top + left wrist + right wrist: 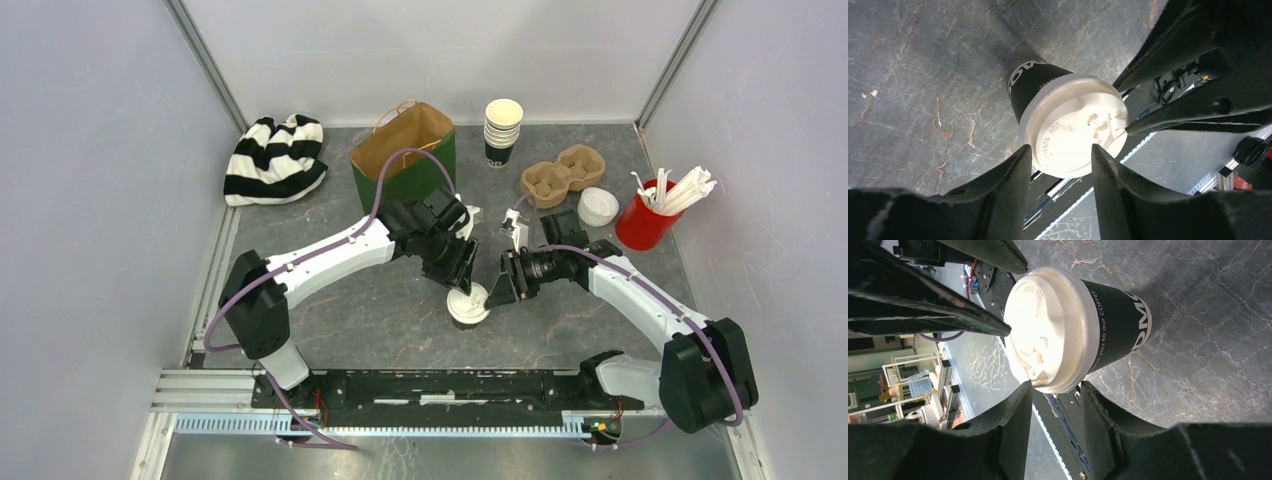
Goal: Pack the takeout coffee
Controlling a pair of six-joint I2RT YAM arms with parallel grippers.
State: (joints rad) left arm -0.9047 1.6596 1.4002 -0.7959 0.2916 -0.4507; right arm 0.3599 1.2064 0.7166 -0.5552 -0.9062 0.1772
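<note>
Two end effectors meet at one takeout coffee cup [468, 308], which stands upright near the middle of the desk [380, 320], well apart from the paper bag [405, 152] at the rear. The cup's white lid [1068, 135] is seated.

Surface: grey, stone-patterned, with pale veins. Plain pale panels enclose it at the left, rear and right.

Left end effector [463, 282]: fingers spread, tips at the lid rim, nothing pinched.
Right end effector [498, 288]: fingers spread, tips at the opposite side of the rim, nothing pinched.

Top view only:
- striped cloth [275, 158], rear left
- stack of open cups [502, 128], beside the bag
- cardboard carrier [562, 175], with spare lids [598, 206] just beside it
- red cup of stirrers [648, 218], right side

Both wrist views: raised lettering and the sip opening on the lid, and white print on the cup's dark wall.

Right wrist view only: blurred shelving [908, 385] beyond the desk's near edge.
</note>
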